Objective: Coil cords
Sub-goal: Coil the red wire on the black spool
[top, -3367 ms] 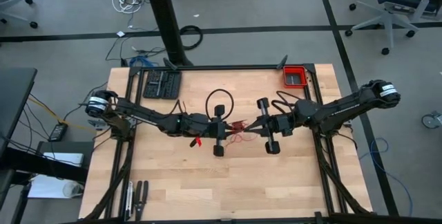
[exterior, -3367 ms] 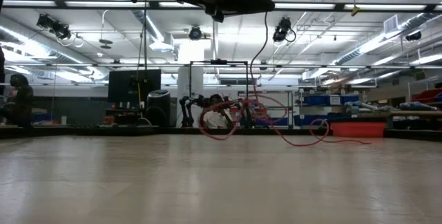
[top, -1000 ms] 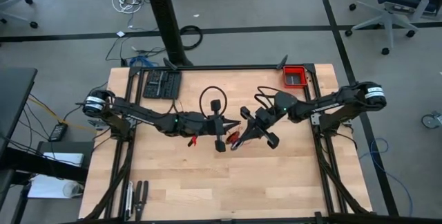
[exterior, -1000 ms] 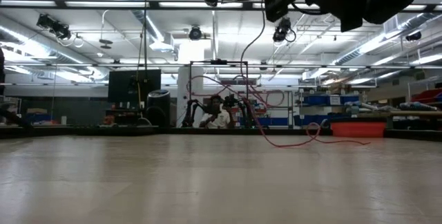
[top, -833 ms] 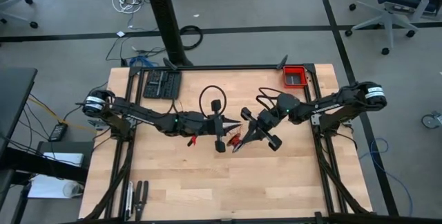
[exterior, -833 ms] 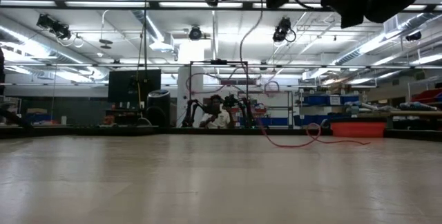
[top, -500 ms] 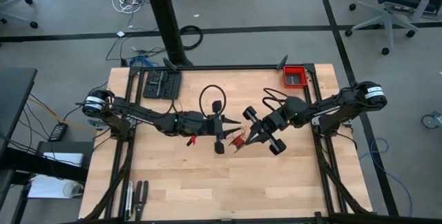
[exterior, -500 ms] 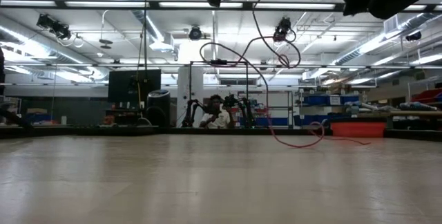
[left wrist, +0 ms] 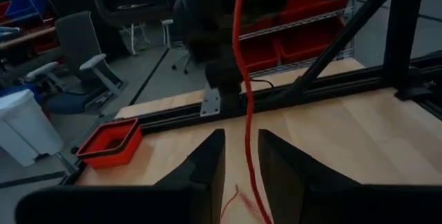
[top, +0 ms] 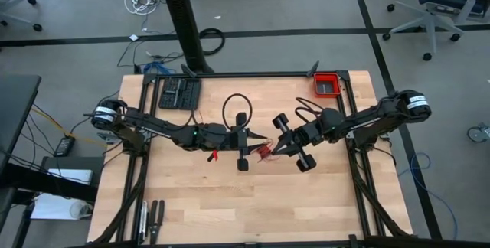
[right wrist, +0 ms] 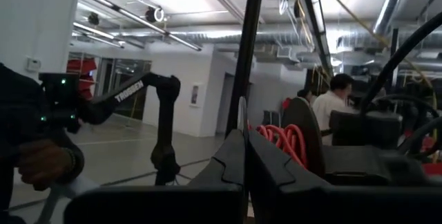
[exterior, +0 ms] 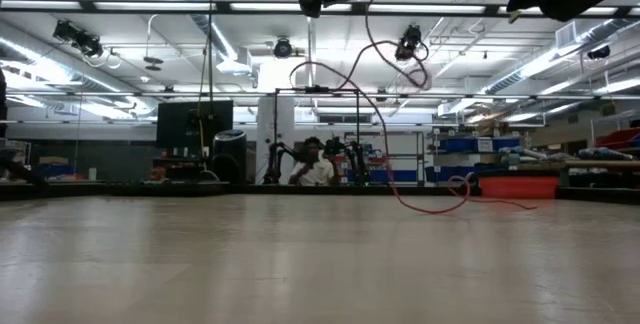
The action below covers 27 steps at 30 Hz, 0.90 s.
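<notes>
The thin red cord [top: 266, 153] is strung between my two grippers over the middle of the table. My left gripper [top: 262, 140] points toward the table's right edge, with red strands between its fingers [left wrist: 242, 148]. My right gripper [top: 274, 151] faces it, with its fingers together [right wrist: 243, 148]. In the low view the cord [exterior: 372, 74] loops high under the grippers and drops to the table. Its tail [exterior: 490, 202] lies on the wood. A small red coil [right wrist: 280, 140] shows in the right wrist view. My left gripper has the cord's strands [left wrist: 235, 200] between its two fingers, far back near their base; the exact contact is hidden low in the picture. One strand [left wrist: 245, 113] runs straight out past the fingertips, lifted clear of the table. My right gripper meets the other end of that strand [left wrist: 239, 3], which is drawn straight between the two grippers. Its own dark fingers hide the place of contact. Below it the cord hangs slack down to the table.
A red bin [top: 327, 85] stands at the far right corner and a black tool tray [top: 178, 93] at the far left. A black cable loop [top: 239, 104] stands off the left arm. A person [exterior: 315, 169] sits beyond the far edge.
My right gripper has stayed nearly in place and turned about its wrist. The cord's hanging loop has been lifted high above the table, while its tail has stayed on the wood at the right.
</notes>
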Motion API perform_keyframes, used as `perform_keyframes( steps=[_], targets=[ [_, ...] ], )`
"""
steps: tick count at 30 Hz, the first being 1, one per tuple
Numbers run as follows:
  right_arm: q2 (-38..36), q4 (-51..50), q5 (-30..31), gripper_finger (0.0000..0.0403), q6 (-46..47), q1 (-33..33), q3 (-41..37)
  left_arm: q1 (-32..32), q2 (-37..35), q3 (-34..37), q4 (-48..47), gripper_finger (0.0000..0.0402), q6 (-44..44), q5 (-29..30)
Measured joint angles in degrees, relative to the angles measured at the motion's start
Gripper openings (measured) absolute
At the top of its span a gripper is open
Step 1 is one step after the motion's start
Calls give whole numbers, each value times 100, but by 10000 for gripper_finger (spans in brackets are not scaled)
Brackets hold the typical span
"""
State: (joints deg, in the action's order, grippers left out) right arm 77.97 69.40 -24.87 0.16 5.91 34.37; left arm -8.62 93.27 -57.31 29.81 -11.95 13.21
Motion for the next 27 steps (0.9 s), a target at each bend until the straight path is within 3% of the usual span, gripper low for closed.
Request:
perform_keyframes(
  steps=[12, 27],
  targets=[
    [-39, 27, 115, 1, -132, -2, 0, 0, 0, 1, 40, 91, 71, 0],
    [-39, 34, 267, 1, -389, -9, 0, 0, 0, 1, 120, 91, 967, 95]
  ],
)
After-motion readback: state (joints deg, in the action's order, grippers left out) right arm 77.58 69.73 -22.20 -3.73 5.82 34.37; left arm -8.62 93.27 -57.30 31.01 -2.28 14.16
